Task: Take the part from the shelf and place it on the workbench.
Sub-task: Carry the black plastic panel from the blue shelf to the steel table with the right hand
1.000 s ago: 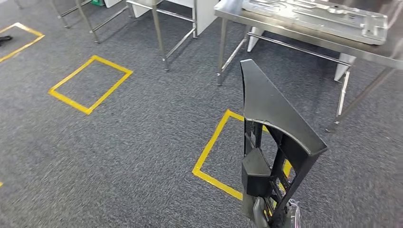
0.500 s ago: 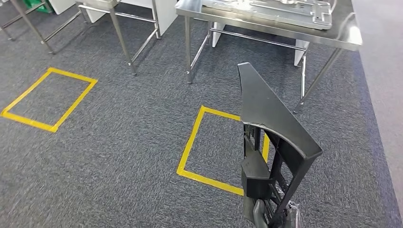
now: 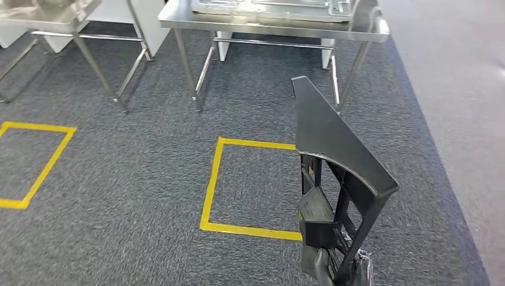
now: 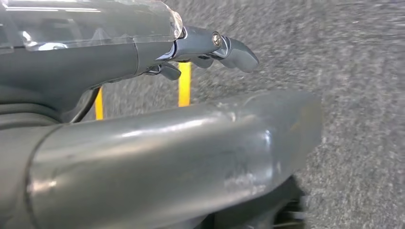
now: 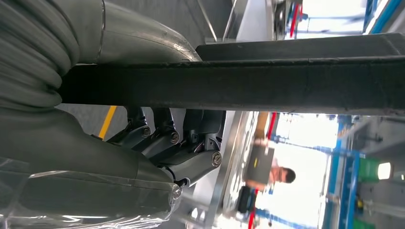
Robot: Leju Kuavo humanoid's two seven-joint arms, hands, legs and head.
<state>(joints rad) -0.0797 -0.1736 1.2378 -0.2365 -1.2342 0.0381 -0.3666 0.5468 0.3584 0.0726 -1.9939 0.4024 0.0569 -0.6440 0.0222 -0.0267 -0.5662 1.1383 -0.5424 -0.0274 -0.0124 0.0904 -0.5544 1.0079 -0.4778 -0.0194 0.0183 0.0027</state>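
Note:
The part [image 3: 333,149] is a black plastic wedge-shaped frame with open ribs, standing upright in the lower right of the head view. My right hand [image 3: 326,268] grips it at its lower end, close to my body. In the right wrist view the dark fingers [image 5: 162,138] curl round a black bar of the part [image 5: 296,81]. The steel workbench [image 3: 268,27] stands ahead across the carpet, carrying a flat metal plate [image 3: 268,7]. My left hand [image 4: 167,157] hangs over the carpet, its fingers [image 4: 234,47] loosely extended with nothing in them.
A yellow taped square [image 3: 209,185] marks the grey carpet between me and the workbench. Another taped square [image 3: 41,170] lies to the left. A second steel table [image 3: 53,18] stands at the back left. Lighter floor [image 3: 458,89] runs along the right. A person [image 5: 274,174] appears far off.
The whole picture has shifted: the camera has turned, so the workbench now sits squarely ahead and the taped square has slid left. The part stays in my right hand.

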